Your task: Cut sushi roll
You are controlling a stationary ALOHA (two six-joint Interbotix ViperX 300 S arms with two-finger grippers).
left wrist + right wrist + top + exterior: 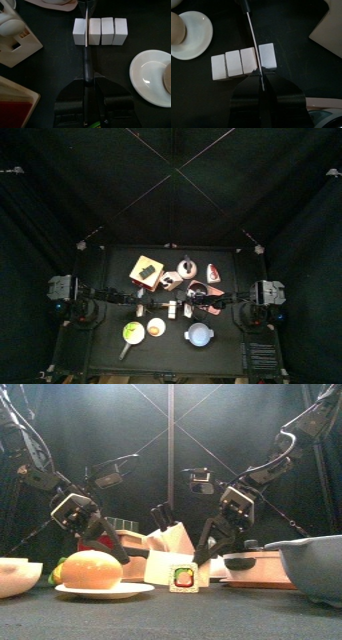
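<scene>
The sushi roll [101,31] is a white bar in several slices, lying on the black table; it also shows in the right wrist view [238,65] and small in the top view [171,311]. A knife [85,60] with a black handle lies across it, with its thin blade [252,40] in the seam beside the end slice [268,56]. That end slice stands slightly apart from the others. My left gripper [85,82] is shut on the knife's handle. My right gripper [261,82] is on the roll's other side and looks shut on the blade's tip.
A white plate [143,80] with an orange bun [91,570] sits close to the roll. A wooden holder [19,45], a wooden board [144,273] and a teapot [187,267] stand behind it. A grey bowl [314,564] is at the front right.
</scene>
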